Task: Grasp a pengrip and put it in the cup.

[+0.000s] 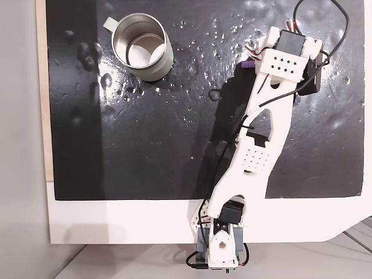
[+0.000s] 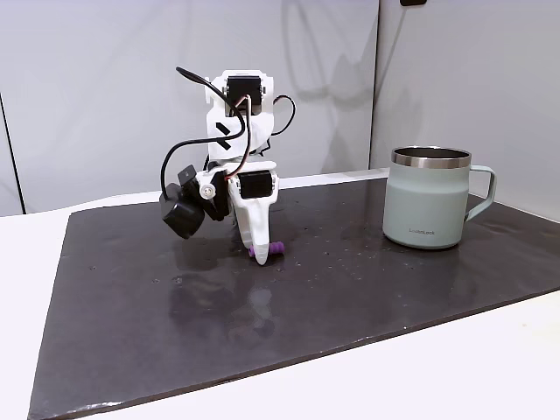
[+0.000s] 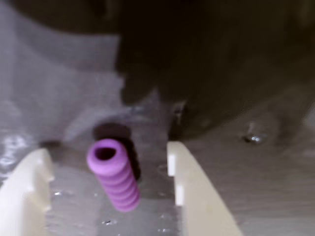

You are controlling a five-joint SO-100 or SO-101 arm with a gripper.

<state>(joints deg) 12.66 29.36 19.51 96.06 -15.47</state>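
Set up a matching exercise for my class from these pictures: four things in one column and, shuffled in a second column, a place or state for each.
Things:
1. pengrip
2. cup
3. gripper
4. mat

Places or states:
A. upright and empty
B. black, dotted with clear bumps
C. open, lowered to the mat
D. lying between the two fingers

Pairs: 1-D, 2-A, 3-C, 4-B

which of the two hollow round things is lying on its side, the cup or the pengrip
The purple pengrip: it lies on the black mat between the fingers of the open hand, its open end sideways. The steel cup stands upright, mouth up.
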